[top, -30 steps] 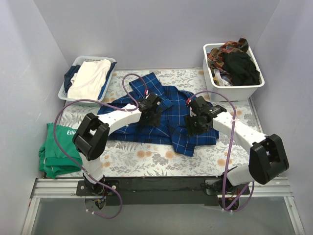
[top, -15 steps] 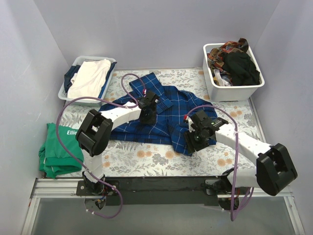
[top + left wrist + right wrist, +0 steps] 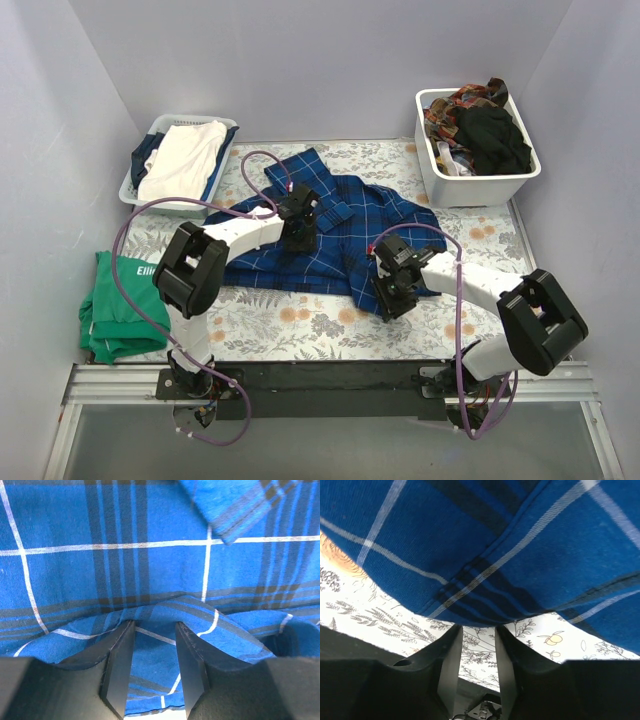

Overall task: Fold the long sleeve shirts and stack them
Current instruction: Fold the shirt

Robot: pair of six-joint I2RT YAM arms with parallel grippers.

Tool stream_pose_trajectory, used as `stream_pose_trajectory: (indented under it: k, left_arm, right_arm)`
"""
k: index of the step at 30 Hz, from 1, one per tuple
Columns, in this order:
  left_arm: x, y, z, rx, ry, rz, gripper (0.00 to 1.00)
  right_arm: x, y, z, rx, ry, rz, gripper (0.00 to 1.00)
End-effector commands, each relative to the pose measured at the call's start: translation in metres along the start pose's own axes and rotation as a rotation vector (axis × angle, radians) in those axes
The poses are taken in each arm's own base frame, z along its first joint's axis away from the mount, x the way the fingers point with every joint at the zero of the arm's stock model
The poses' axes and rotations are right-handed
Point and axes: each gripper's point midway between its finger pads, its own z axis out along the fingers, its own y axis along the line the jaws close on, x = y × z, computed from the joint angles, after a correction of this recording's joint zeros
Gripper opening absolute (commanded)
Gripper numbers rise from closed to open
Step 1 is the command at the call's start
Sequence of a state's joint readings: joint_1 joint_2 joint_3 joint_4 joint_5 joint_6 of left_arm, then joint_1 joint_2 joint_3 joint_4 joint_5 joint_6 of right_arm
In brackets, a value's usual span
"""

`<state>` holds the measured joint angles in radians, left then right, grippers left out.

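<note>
At the near left edge, a crumpled green cloth garment with white lettering [image 3: 115,305] lies half off the grey-and-orange floral table cloth [image 3: 300,320]. Far left stands a white slatted plastic basket [image 3: 128,190] holding a folded white cloth [image 3: 180,160] on top of something dark blue.

The left gripper [image 3: 297,232] reaches out over the left half of the dark blue plaid long sleeve shirt [image 3: 340,215], which is spread rumpled across the middle of the table, one part running out toward the far left. In the left wrist view the left gripper [image 3: 155,627] has its black fingers [image 3: 120,665] still partly open, and a raised fold of the shirt [image 3: 150,555] sits loosely between their tips, not yet pinched. A pointed flap of the same plaid lies just beyond.

The right gripper [image 3: 392,295] sits at the near right corner of the shirt. From the right wrist, the right gripper [image 3: 479,629] has its fingers [image 3: 450,665] nearly closed, with the shirt's hem [image 3: 495,525] just beyond their tips, over the table cloth [image 3: 385,615], whose leaf print shows beneath.

Far right, a white plastic bin [image 3: 480,185] is heaped with black and patterned clothes [image 3: 490,135].
</note>
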<state>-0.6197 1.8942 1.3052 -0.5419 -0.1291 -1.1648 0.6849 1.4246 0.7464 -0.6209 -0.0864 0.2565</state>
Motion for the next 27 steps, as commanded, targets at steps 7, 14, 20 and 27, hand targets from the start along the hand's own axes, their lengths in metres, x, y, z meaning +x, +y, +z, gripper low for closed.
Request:
stream_pose_trajectory:
  k: [7, 14, 20, 27]
  left_arm:
    - [-0.009, 0.004, -0.008, 0.035, -0.024, -0.042, 0.38]
    - [-0.009, 0.009, -0.007, 0.032, -0.021, -0.047, 0.38]
    - [-0.017, 0.014, -0.01, 0.028, -0.039, -0.06, 0.39]
    - [-0.032, 0.019, -0.027, 0.022, -0.098, -0.068, 0.38]
  right_arm:
    - [-0.039, -0.018, 0.001, 0.143, -0.118, 0.029, 0.26]
    - [-0.053, -0.012, -0.011, 0.121, -0.177, 0.023, 0.01]
    - [-0.082, 0.006, -0.079, 0.066, -0.383, -0.003, 0.01]
    - [-0.124, 0.007, -0.16, 0.107, -0.665, 0.029, 0.01]
